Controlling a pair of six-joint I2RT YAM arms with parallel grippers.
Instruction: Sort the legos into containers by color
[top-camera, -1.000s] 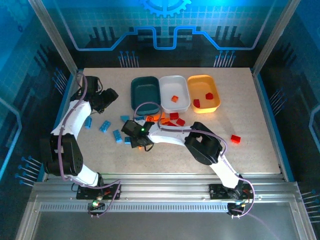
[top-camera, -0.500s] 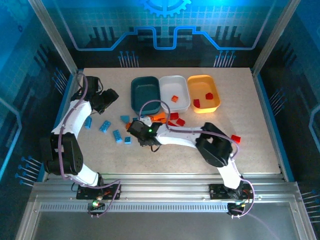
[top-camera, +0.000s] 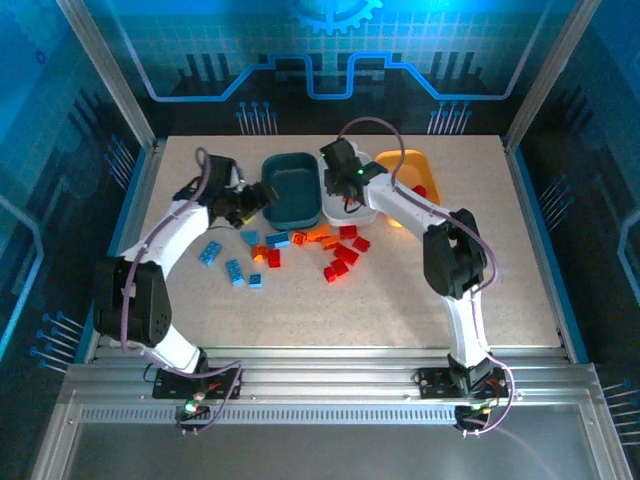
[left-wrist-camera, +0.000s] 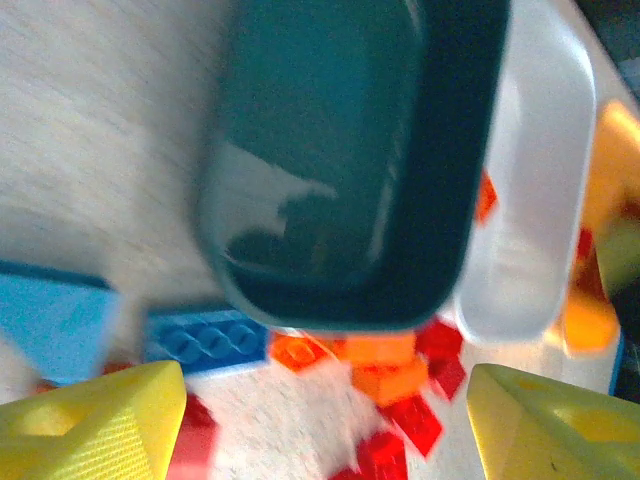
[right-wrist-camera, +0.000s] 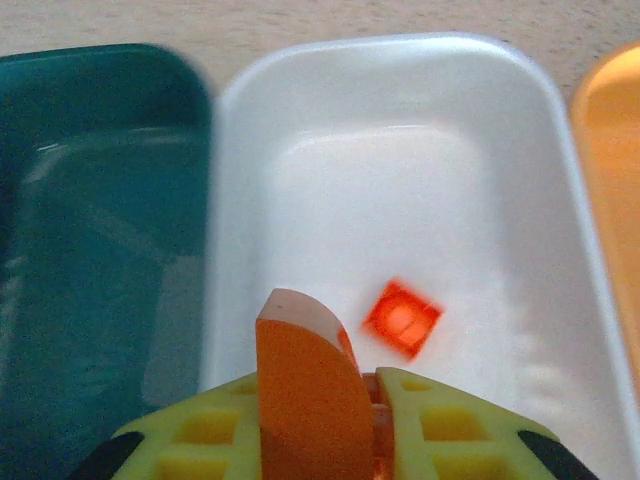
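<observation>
Top external view: right jaws hang over the white tub (top-camera: 372, 162); left jaws sit beside the teal tub (top-camera: 295, 190).

Right wrist view: right jaws pinch an orange brick (right-wrist-camera: 305, 390), tub straight below (release looks due).

Left wrist view: left jaws spread, light blue brick (left-wrist-camera: 205, 340) just ahead, lying crosswise.

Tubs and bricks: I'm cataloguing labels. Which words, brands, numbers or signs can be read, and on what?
No readable word, brand or number anywhere.
Blue brick: studs too blurred to read.
Gear emblem on the back wall: a sign without lettering.
</observation>
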